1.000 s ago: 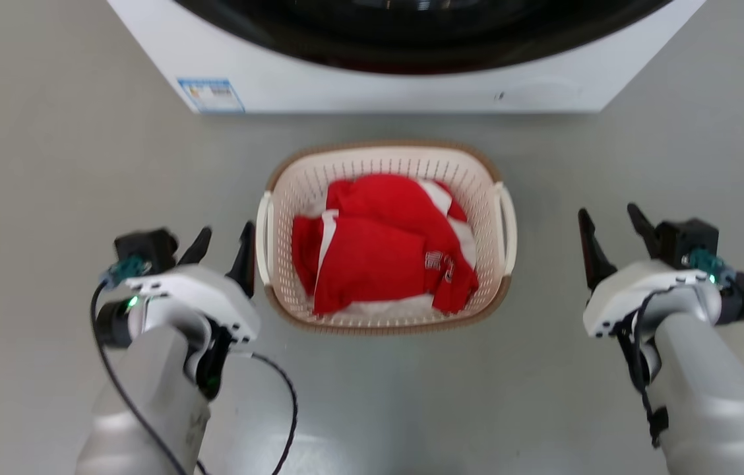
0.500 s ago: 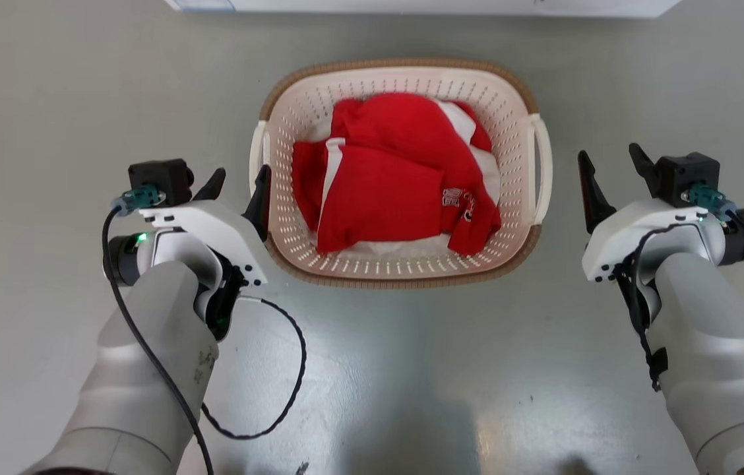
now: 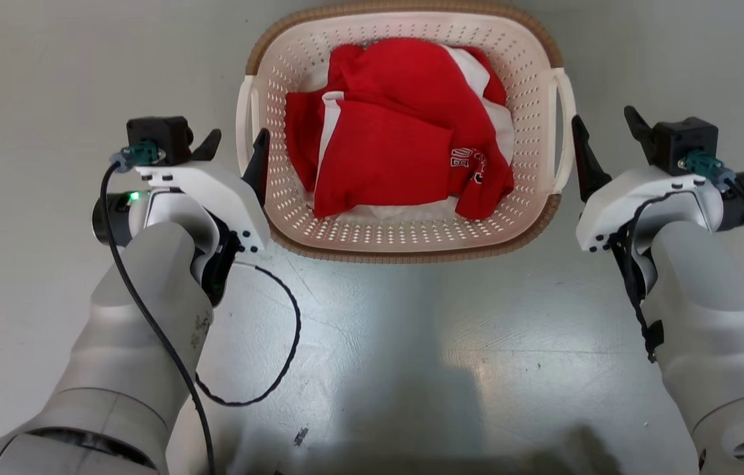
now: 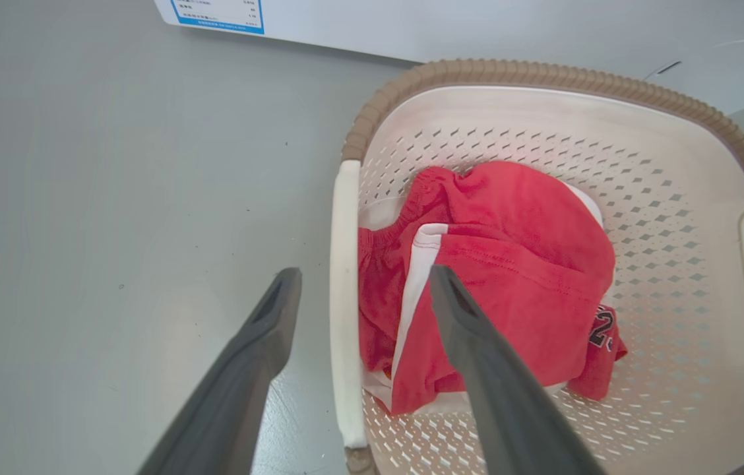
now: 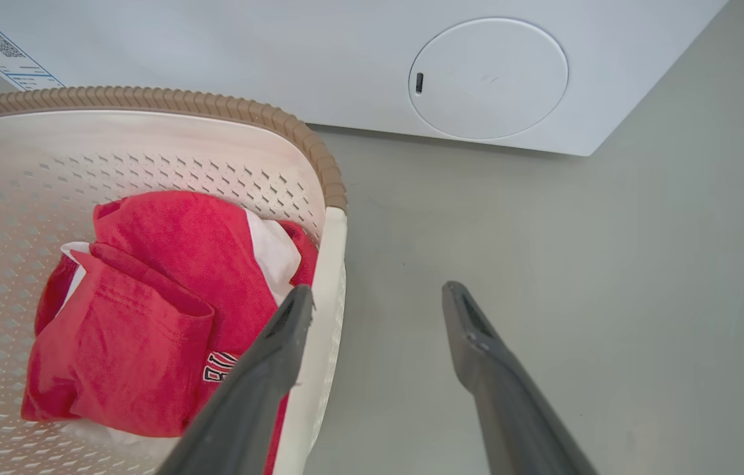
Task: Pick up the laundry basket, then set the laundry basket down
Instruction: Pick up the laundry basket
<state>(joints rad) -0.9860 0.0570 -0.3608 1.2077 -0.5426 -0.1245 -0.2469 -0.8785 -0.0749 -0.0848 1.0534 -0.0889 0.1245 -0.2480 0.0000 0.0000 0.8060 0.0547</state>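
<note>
The laundry basket (image 3: 405, 254) sits on the smooth grey floor (image 3: 411, 343) between my arms; it is cream perforated plastic, rounded-rectangular, with a brown ribbed rim and white loop handles; a crumpled red-and-white garment (image 3: 398, 138) lies inside. A white washing machine (image 5: 279, 53) stands just behind it. My left gripper (image 3: 238, 136) is spread wide and empty, one finger on either side of the left handle (image 4: 343, 316); my right gripper (image 3: 602, 115), likewise released, is just beside the right handle (image 5: 326, 297).
</note>
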